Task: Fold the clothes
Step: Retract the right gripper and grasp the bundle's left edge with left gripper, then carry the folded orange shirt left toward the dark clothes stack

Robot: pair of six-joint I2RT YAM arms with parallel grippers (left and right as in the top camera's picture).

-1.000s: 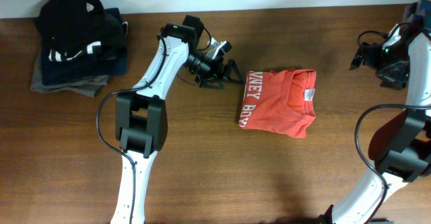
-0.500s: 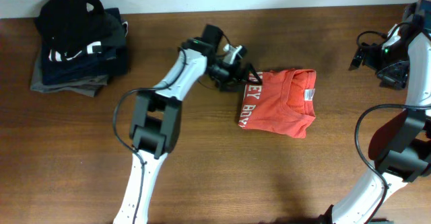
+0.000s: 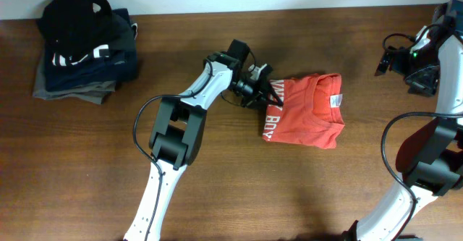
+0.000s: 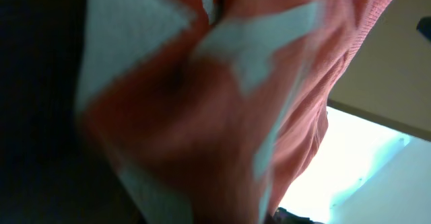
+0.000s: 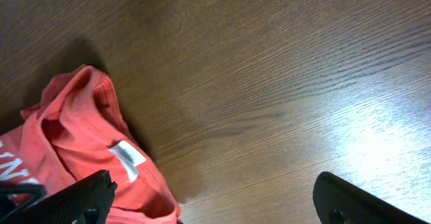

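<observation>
Dark folded garments, a stacked pile (image 3: 83, 45), sit at the far left rear of the counter (image 3: 217, 183), well apart from the work and untouched.

Left arm: one second ago it was over bare wood, left of the shirt. It has since swung right, and the left end effector (image 3: 260, 89) is now at the left edge of the orange-red T-shirt (image 3: 307, 111). That edge has shifted slightly rightward and part of the white lettering (image 3: 273, 118) is now covered. The left wrist view is filled with blurred orange cloth and white print, so contact with the fabric is likely. Jaw state: cannot tell, since no pair of fingers reads clearly there and the overhead view is too small.

The T-shirt lies mid-counter, right of centre, already a compact bundle with the neck label (image 5: 126, 157) facing up. Judgement: folding is mostly done, and this reach reads as a last tuck or a pick-up of the left edge.

Right end effector (image 5: 213, 180): fingers spread wide, holding nothing, parked at the far right rear, unchanged over the second. Nothing stands between it and the shirt. The only risk I see is the bundle sliding instead of being gripped.
</observation>
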